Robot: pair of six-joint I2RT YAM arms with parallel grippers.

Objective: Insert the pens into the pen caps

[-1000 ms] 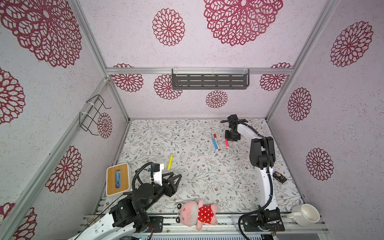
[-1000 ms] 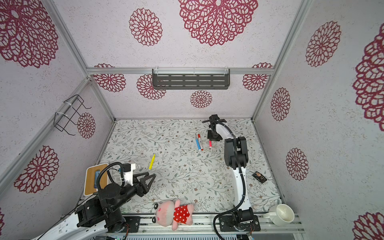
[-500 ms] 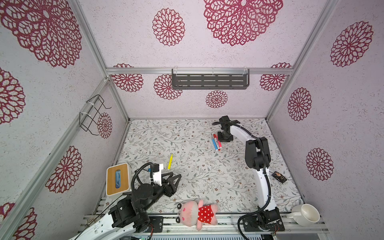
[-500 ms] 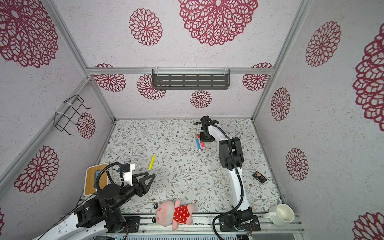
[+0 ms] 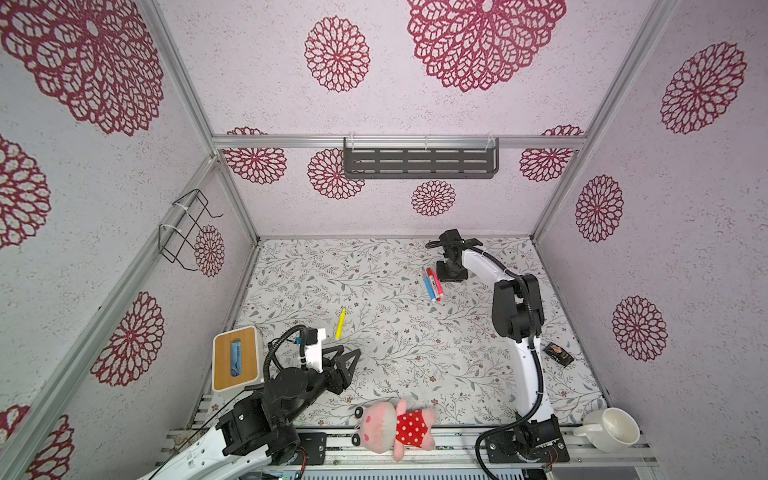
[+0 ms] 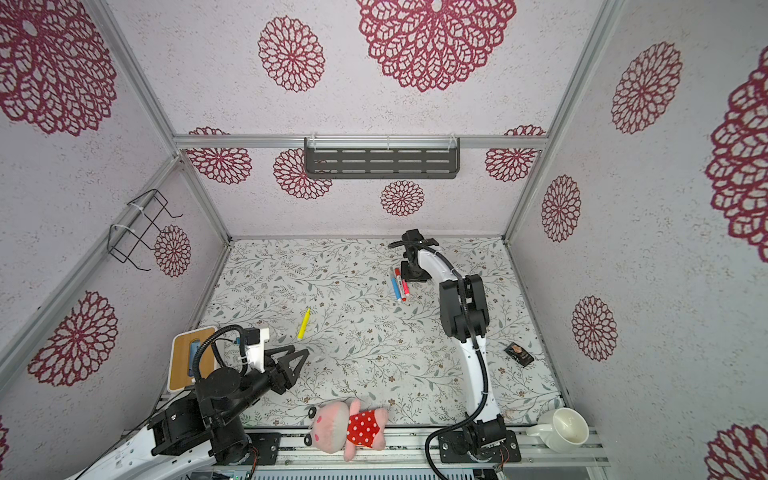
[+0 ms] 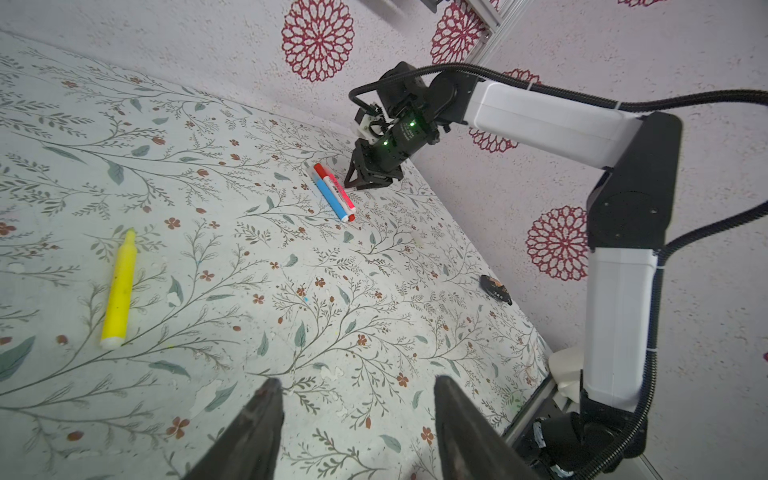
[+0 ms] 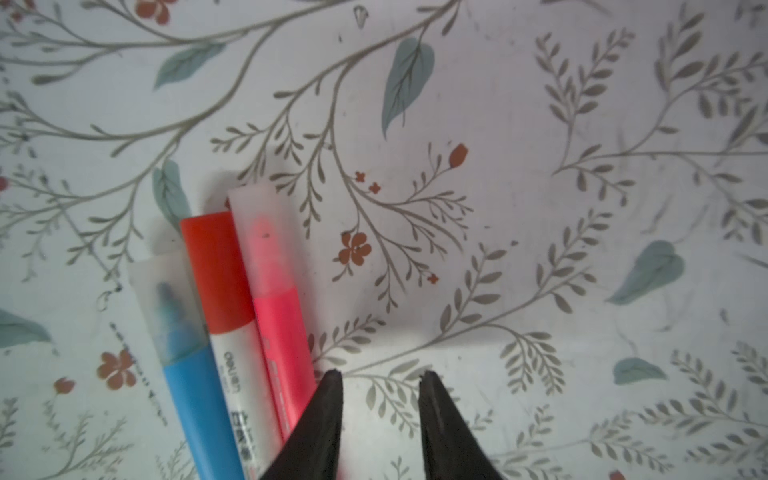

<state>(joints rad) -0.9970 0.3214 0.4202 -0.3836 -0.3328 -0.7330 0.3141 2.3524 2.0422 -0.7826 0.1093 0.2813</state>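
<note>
Right end effector (image 8: 380, 374) narrow, empty, just beside the pink pen (image 8: 282, 332). Left end effector (image 7: 357, 380) wide, empty, well apart

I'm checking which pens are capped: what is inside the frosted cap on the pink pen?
Through the frosted cap the tip of the pink pen shows, blurred. The opaque red cap beside it hides whatever it covers.
</note>
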